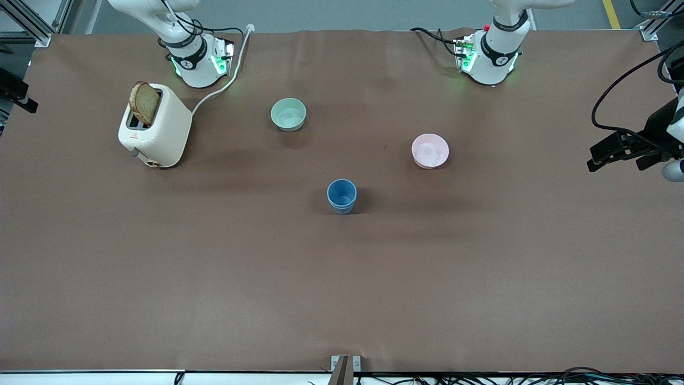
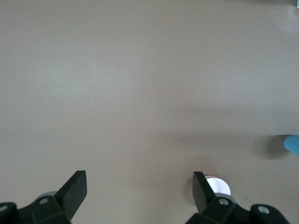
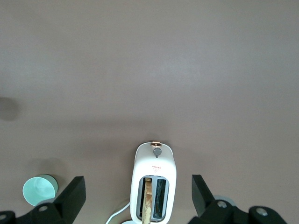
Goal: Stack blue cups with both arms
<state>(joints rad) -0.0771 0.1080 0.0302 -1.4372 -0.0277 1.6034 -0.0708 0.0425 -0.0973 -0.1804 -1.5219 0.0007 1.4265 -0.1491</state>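
Both pincers hang wide open and empty: the left pincer [image 2: 140,198] over bare table [image 1: 342,278] near the pink bowl [image 1: 430,151], the right pincer [image 3: 138,200] over the toaster [image 1: 155,125]. One blue shape stands upright at mid-table, nearer the camera than the pink bowl — the blue cups [image 1: 342,195], apparently already nested. Count: one cup stack, two bowls with the green bowl [image 1: 288,114], one toaster; the right arm looks nearer it.

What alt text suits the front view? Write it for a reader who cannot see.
A blue cup, apparently one nested in another, stands mid-table on brown covering. A pale green bowl and a pink bowl sit farther from the camera, and a white toaster holding a bread slice stands toward the right arm's end.
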